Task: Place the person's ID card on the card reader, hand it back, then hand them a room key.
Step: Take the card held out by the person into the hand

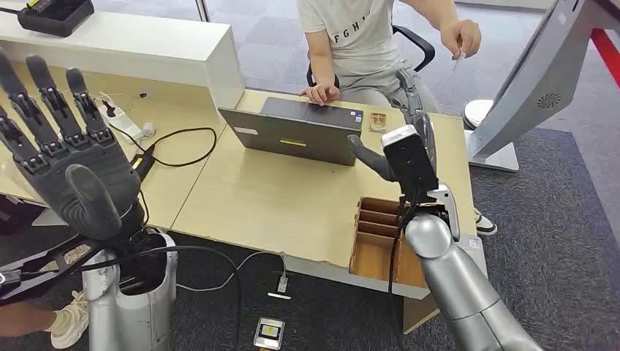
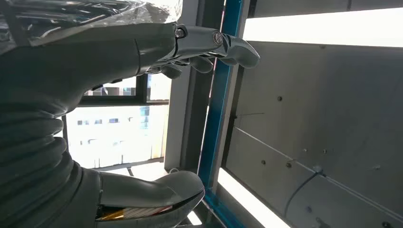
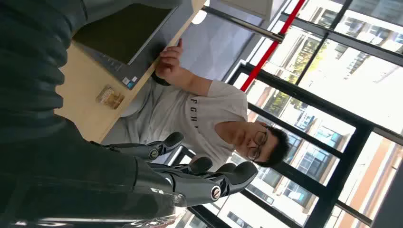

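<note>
The person (image 1: 351, 36) sits behind the desk and holds a thin white card (image 1: 458, 61) up in one raised hand; their other hand rests on the laptop (image 1: 300, 131). My right hand (image 1: 403, 142) reaches over the desk toward them, fingers stretched out and apart, holding nothing. It stands below and left of the card, apart from it. The right wrist view shows the same hand (image 3: 190, 180) empty, with the person (image 3: 199, 109) beyond it. My left hand (image 1: 66, 168) is raised at the left, fingers spread, empty; in the left wrist view that hand (image 2: 142, 52) faces the ceiling.
A wooden box with compartments (image 1: 376, 238) stands at the desk's near edge under my right forearm. A small wooden holder (image 1: 378, 121) sits beside the laptop. A black device (image 1: 55, 14) rests on the white counter at back left. Cables and a power strip (image 1: 124, 121) lie at left. A grey screen stand (image 1: 534, 80) rises at right.
</note>
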### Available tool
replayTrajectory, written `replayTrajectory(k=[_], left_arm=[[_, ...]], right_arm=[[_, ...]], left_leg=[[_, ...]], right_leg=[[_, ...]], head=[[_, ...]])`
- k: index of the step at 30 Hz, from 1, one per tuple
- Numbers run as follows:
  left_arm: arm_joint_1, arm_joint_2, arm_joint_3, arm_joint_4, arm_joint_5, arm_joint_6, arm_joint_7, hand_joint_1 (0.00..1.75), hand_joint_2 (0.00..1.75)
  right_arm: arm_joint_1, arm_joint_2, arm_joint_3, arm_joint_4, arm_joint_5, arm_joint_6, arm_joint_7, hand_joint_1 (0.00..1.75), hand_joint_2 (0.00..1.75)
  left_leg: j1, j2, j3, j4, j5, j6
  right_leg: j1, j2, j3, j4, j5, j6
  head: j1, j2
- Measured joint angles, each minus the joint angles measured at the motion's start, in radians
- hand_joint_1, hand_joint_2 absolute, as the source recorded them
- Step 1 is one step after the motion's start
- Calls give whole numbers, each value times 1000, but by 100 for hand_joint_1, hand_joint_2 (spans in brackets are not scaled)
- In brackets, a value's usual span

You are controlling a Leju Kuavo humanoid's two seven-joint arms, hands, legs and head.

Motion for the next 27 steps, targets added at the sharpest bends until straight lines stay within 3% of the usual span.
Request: replayTrajectory(k=[5,15,21,27], left_arm=[[-15,-6,-3,20,12,-15,1,0,175],[-34,-16,-9,45,27,-26,2,0,175],[-36,-16,-14,53,32,-19,2,0,175],[-38,-16,-19,62,48,-14,2,0,175]], right_arm=[[-71,20,21,132,81,17,74,0,175],[-167,41,107,370,300,28,370,0,175],[-188,39,141,453,320,27,399,0,175],[-204,27,167,505,408,-18,509,0,175]], left_leg=[[0,0,0,0,0,0],[0,0,0,0,0,0],[0,0,0,0,0,0],[0,0,0,0,0,0]], right_leg=[[0,0,0,0,0,0],[0,0,0,0,0,0],[0,0,-1,0,0,0],[0,0,-1,0,0,0]], head=[[0,0],[0,0],[0,0],[0,0]])
